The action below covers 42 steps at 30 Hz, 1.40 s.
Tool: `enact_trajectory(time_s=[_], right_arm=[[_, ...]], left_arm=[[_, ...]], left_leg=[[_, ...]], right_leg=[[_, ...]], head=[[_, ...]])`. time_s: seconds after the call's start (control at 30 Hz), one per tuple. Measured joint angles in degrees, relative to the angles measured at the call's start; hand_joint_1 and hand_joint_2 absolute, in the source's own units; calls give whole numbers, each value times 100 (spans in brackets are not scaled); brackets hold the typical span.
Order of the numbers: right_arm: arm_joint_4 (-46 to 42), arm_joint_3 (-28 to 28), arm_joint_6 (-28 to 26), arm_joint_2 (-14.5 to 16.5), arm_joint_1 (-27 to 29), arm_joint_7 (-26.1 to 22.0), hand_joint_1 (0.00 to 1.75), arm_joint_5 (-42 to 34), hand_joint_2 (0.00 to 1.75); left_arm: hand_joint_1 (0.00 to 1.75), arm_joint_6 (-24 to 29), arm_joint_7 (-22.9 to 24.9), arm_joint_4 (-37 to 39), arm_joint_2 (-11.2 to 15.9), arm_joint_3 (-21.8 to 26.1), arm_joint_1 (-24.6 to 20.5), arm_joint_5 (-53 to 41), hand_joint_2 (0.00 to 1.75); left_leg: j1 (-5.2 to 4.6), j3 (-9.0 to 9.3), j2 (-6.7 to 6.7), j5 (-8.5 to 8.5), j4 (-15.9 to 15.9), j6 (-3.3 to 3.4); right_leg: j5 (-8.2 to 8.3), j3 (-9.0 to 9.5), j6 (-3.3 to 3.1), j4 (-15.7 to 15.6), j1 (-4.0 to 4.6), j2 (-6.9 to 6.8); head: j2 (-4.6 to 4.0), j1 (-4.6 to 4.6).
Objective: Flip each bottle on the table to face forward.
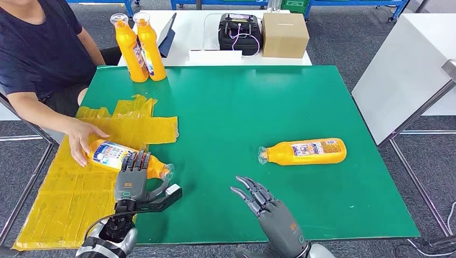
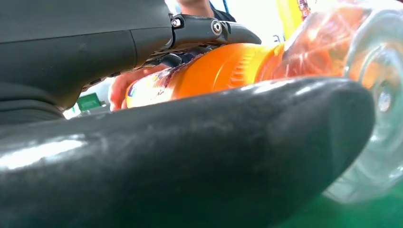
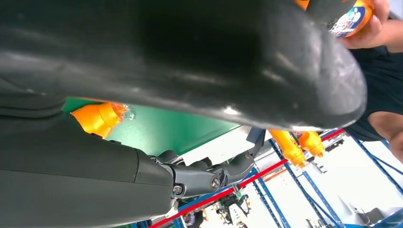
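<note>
One orange bottle (image 1: 304, 151) lies on its side on the green mat (image 1: 242, 102), right of centre, its clear cap toward my left. A second orange bottle (image 1: 121, 157) lies at the mat's left edge. My left hand (image 1: 134, 177) has its fingers (image 1: 137, 161) laid over this bottle's neck end and its thumb (image 1: 168, 194) spread off to the side. A person's hand (image 1: 80, 141) holds the bottle's base. In the left wrist view the bottle (image 2: 223, 71) sits between thumb (image 2: 190, 156) and fingers. My right hand (image 1: 263, 201) hovers open, short of the right-hand bottle (image 3: 97, 118).
Two more orange bottles (image 1: 141, 47) stand upright at the mat's far left corner. A crumpled yellow sheet (image 1: 64, 188) covers the left side. Behind the mat a white table carries a cardboard box (image 1: 285, 33) and a black case (image 1: 239, 32). A person (image 1: 37, 48) sits at the left.
</note>
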Motion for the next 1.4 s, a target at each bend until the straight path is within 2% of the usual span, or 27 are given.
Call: enact_trajectory(time_s=[0.13, 0.3, 0.37, 0.47, 0.53, 0.6, 0.73, 0.87, 0.97, 1.07, 1.23, 1.4], right_arm=[[-7, 2, -89, -7, 55, 61, 0, 89, 0], [-66, 1, -196, -51, 145, 123, 0, 120, 0], [-120, -7, -314, -95, 205, 156, 0, 110, 0], [-240, -65, -509, -211, 314, 192, 0, 0, 0], [-328, -153, -617, -306, 404, 199, 0, -89, 0], [-421, -264, -730, -388, 512, 199, 0, -131, 0], [-624, -558, -977, -558, 792, 334, 0, -46, 175], [-753, -1131, -1110, -782, 1271, 751, 0, 299, 175], [-755, -1917, -923, -874, 1674, 890, 0, 661, 175], [-718, -2783, -508, -821, 1928, 673, 0, 771, 175], [-546, -4124, 353, -532, 2050, 21, 0, 365, 175], [-400, -4939, 603, -273, 2064, -194, 0, 328, 175]], left_arm=[[0, -173, -1086, -516, -129, 272, 223, 1024, 0], [0, -442, -1774, -1242, -247, 432, 622, 1949, 0], [0, -747, -2550, -1652, -309, 490, 870, 3268, 0], [0, -1627, -3641, -2511, -473, 594, 1359, 5995, 0], [0, -2294, -4080, -3147, -588, 721, 1655, 7571, 0], [0, -2783, -4346, -3715, -690, 881, 1927, 8528, 0], [0, -3170, -4601, -4610, -893, 1122, 2372, 9078, 0], [0, -3383, -4670, -5156, -1028, 1245, 2701, 9064, 175], [0, -3402, -4629, -5351, -1072, 1269, 2860, 8873, 175], [0, -3363, -4593, -5420, -1090, 1270, 2916, 8763, 175], [0, -3333, -4594, -5435, -1093, 1266, 2912, 8827, 175], [0, -3294, -4599, -5434, -1093, 1259, 2899, 8845, 175]], left_leg=[[0, -3, -5, 0, 0, 0], [-4, -23, -8, 1, 0, 1], [-11, -32, -7, 1, 1, 1], [-15, -50, -2, 0, 1, 2], [-17, -59, -1, -2, 2, 3], [-19, -64, -2, -3, 2, 4], [-17, -69, -6, -5, 2, 4], [-16, -70, -7, -6, 2, 6], [-18, -72, -7, -10, 2, 10], [-20, -70, -4, -10, 2, 11], [-20, -65, -5, -10, 2, 11], [-19, -68, -2, -9, 2, 10]], right_leg=[[-3, -5, 1, 0, -1, -2], [-4, -20, 2, 0, -7, -3], [-4, -27, 3, 1, -12, -3], [-4, -47, 4, 1, -15, -1], [-4, -57, 4, 0, -16, -1], [-4, -65, 5, -1, -17, -1], [-6, -73, 5, -2, -15, -3], [-7, -95, 5, -3, -15, -3], [-8, -114, 6, -4, -16, -4], [-7, -112, 7, -4, -18, -4], [-7, -116, 7, -4, -17, -3], [-6, -93, 7, -3, -16, -3]], head=[[0, -1], [0, 1], [0, 0], [0, 2], [0, 2], [0, 1], [0, 1], [0, 0], [0, 2], [0, 1], [0, 0], [0, -1]])
